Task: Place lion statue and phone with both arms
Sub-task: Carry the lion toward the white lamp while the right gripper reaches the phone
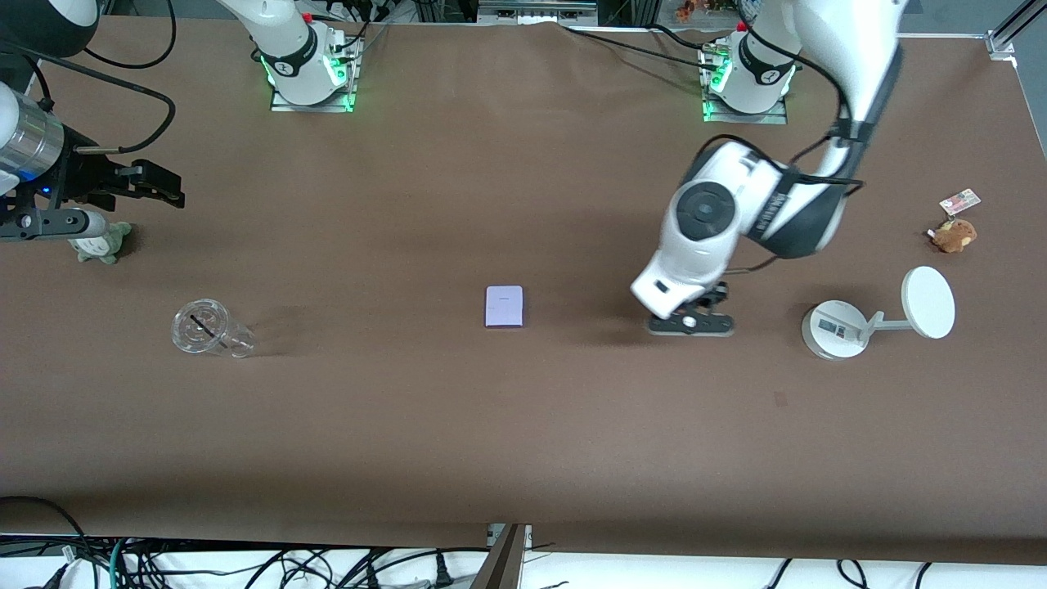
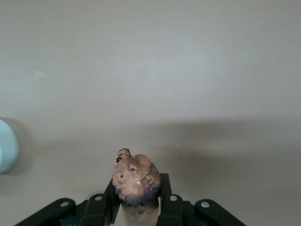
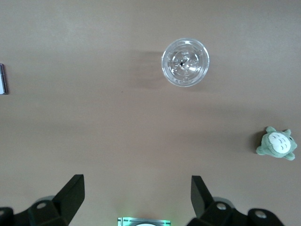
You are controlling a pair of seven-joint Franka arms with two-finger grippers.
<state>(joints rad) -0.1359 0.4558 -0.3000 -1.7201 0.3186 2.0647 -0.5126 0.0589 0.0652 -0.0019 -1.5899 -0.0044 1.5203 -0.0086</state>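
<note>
Phone [image 1: 504, 306] mid-worktop, left gripper [image 1: 691, 321] pinching lion statue [image 2: 136, 181] low beside it, right gripper [image 3: 136, 197] spread, waiting above the right arm's end edge.

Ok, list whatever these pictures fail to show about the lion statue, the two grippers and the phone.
- Lion statue: hidden by the left arm in the front view; the left wrist view shows only its head, the body cut off by the frame edge.
- Left gripper: exactly how far the statue is above the table cannot be told.
- Right gripper: open, its body out of frame in the right wrist view.
- Phone: only an edge sliver in the right wrist view.
</note>
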